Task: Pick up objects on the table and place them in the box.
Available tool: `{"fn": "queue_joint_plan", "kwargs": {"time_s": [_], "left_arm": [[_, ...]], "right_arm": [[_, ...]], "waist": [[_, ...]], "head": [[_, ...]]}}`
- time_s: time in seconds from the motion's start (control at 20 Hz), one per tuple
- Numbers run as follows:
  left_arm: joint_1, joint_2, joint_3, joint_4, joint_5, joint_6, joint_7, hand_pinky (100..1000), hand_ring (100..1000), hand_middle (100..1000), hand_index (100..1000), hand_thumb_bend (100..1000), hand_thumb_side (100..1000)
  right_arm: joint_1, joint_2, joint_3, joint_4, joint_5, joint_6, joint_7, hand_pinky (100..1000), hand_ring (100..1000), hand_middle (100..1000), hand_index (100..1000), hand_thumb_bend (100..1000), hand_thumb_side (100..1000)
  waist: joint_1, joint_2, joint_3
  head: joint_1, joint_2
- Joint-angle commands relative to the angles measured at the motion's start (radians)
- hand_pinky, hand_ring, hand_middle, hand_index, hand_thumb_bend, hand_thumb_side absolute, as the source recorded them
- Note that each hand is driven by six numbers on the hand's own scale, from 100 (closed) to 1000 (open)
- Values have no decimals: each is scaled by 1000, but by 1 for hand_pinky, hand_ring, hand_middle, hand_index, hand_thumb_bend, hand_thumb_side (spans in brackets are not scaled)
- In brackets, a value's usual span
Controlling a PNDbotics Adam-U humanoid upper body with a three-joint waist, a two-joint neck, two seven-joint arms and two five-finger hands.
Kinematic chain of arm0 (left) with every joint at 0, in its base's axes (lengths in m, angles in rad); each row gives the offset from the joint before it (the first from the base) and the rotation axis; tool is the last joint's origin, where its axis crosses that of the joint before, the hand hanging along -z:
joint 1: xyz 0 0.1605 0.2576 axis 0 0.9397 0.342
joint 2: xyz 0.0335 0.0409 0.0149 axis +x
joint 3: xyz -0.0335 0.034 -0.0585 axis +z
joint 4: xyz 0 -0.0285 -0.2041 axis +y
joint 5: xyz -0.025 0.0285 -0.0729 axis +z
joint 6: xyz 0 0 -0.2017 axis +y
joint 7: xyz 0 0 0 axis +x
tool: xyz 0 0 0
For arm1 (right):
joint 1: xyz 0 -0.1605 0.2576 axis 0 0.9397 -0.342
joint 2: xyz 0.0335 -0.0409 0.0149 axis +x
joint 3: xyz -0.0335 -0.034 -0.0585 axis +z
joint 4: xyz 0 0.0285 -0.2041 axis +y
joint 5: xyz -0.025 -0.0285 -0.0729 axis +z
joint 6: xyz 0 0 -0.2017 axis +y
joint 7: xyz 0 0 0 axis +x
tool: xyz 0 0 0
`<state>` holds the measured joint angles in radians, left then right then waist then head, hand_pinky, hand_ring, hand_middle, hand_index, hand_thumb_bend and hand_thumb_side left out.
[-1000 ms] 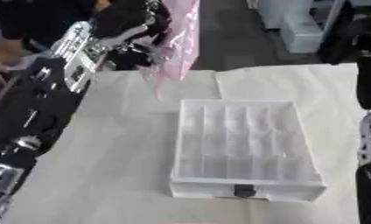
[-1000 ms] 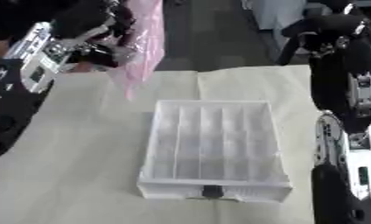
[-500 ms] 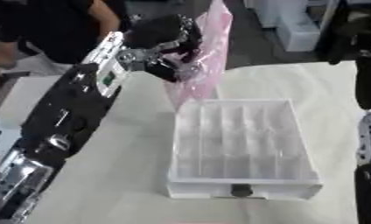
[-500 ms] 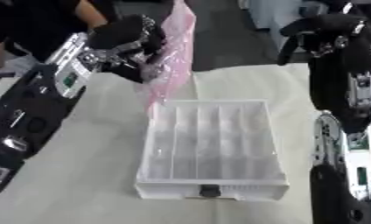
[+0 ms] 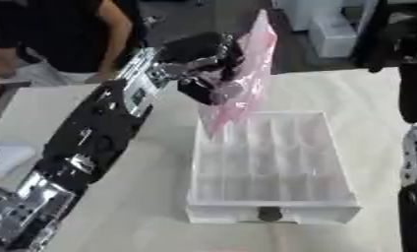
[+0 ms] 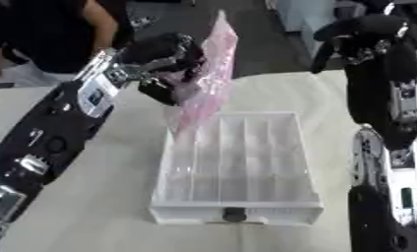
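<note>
Pink bag (image 5: 242, 78) now over box (image 5: 272, 206), left robot hand (image 5: 203, 64) gripping.

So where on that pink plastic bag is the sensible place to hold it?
Around its middle, from the robot's left side, as the left hand holds it now. The pink plastic bag hangs upright and limp, its lower end over the far left corner of the white compartment box, so that grip leaves the bottom free to drop in.
</note>
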<state>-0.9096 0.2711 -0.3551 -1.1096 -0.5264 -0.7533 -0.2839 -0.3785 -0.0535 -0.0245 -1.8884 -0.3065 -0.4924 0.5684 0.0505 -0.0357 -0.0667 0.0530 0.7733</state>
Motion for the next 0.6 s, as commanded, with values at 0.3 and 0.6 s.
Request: {"fn": "queue_joint_plan", "kwargs": {"time_s": [0.3,0.6], "left_arm": [[-33,-14,-47,-36,167,85,-207,100,320,411,462,165,399],[-48,0,-67,-27,225,115,-416,195,515,581,632,352,727]], "right_arm": [[-19,7,7,-25,3,5,2,380,648,838,747,100,725],[-19,7,7,-27,4,7,0,381,649,838,747,100,726]], "waist": [[1,-10,-7],[2,-10,-9]], "head": [[2,-3],[2,-3]]}}
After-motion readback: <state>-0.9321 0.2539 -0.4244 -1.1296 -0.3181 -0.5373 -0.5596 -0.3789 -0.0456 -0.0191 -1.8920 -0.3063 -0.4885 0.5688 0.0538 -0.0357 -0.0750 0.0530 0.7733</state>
